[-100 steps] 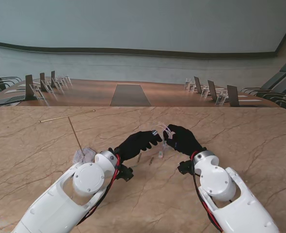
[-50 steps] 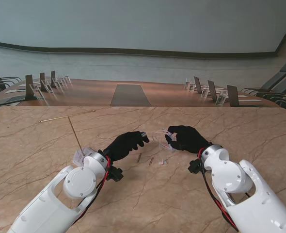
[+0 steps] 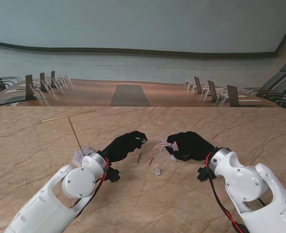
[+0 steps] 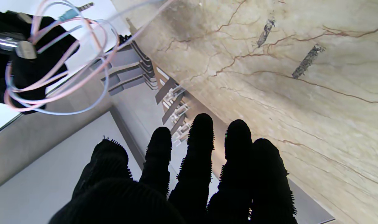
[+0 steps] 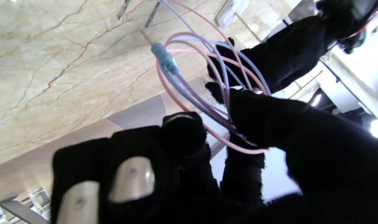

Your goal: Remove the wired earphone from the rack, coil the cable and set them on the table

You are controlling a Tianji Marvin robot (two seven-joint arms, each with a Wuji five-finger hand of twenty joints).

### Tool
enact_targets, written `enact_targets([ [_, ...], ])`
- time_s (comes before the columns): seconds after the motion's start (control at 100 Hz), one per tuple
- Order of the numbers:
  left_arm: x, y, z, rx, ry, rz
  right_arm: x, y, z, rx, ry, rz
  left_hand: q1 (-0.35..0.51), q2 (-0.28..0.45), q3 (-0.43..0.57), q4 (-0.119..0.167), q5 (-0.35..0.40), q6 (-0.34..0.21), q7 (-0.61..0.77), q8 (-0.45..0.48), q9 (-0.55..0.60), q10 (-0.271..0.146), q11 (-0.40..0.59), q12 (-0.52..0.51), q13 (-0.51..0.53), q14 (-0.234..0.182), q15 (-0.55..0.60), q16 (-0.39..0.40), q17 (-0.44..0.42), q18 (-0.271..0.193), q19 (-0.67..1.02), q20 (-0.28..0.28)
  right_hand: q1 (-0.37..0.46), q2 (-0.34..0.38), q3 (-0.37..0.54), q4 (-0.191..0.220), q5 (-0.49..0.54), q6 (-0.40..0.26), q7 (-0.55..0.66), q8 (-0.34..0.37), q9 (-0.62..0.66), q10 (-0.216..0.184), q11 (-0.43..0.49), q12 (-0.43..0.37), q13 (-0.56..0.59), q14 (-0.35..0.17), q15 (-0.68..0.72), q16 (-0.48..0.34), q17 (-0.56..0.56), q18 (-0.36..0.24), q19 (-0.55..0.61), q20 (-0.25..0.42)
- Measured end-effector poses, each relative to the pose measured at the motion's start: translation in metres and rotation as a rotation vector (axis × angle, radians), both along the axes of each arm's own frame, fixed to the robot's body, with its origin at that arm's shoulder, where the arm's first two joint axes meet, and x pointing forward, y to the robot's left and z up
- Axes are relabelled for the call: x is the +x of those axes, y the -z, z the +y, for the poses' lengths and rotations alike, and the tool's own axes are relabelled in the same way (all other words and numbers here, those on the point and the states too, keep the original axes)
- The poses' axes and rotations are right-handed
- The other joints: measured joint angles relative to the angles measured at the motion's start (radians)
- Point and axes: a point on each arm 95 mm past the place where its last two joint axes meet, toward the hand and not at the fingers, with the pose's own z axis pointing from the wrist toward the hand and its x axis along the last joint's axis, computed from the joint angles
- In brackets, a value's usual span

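Now right robot hand (image 3: 191, 145) pinching coiled earphone cable (image 5: 204, 81); left robot hand (image 3: 126, 144) spread, empty

Bright even light, soft shadows, wrist views blurred

- You have the marble table (image 3: 240, 126) filling the lower half of the stand view, tan with brown veins.
- Two small dark marks (image 3: 139, 157) sit near the frame's centre.
- A thin brass rod (image 3: 67, 115) lies upper left.
- A pale rack base sits left of centre.
- Chairs (image 3: 215, 90) and acrylic stands (image 3: 50, 85) line the far desk.
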Motion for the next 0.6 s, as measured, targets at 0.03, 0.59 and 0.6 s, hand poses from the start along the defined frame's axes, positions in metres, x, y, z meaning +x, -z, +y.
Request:
enact_targets([
  [0.03, 0.001, 0.001, -0.001, 0.008, 0.002, -0.003, -0.002, -0.002, -0.001, -0.005, -0.012, 0.003, 0.023, -0.023, 0.001, 0.000, -0.015, -0.010, 0.024, 0.021, 0.001, -0.011, 0.003, 0.000, 0.000, -0.010, 0.000, 0.000, 0.006, -0.009, 0.000, -0.001, 0.000, 0.000, 0.000, 0.000, 0.001, 0.000, -0.001, 0.000, 0.000, 0.000, 0.000, 0.000, 0.000, 0.000, 0.000, 0.000, 0.000, 0.000, 0.000, 0.000],
  [0.59, 0.010, 0.007, -0.014, 0.047, 0.024, 0.010, -0.002, -0.021, -0.008, -0.152, -0.194, -0.042, 0.072, -0.053, 0.002, 0.000, -0.074, -0.023, 0.153, 0.069, -0.007, -0.037, 0.052, 0.000, 0.025, -0.042, 0.002, 0.000, 0.037, -0.036, 0.002, -0.051, -0.002, -0.123, 0.032, -0.005, 0.111, 0.000, -0.081, -0.052, -0.129, 0.028, 0.049, 0.029, -0.011, -0.007, -0.031, -0.125, -0.005, -0.009, 0.002, -0.258],
  [0.6, 0.010, 0.007, -0.014, 0.047, 0.024, 0.011, -0.002, -0.021, -0.008, -0.154, -0.194, -0.043, 0.072, -0.053, 0.002, 0.000, -0.074, -0.023, 0.153, 0.069, -0.007, -0.037, 0.052, 0.000, 0.025, -0.042, 0.002, 0.000, 0.037, -0.036, 0.002, -0.051, -0.002, -0.123, 0.032, -0.005, 0.111, 0.000, -0.081, -0.052, -0.135, 0.030, 0.050, 0.031, -0.012, -0.007, -0.031, -0.126, -0.008, -0.009, 0.002, -0.260],
])
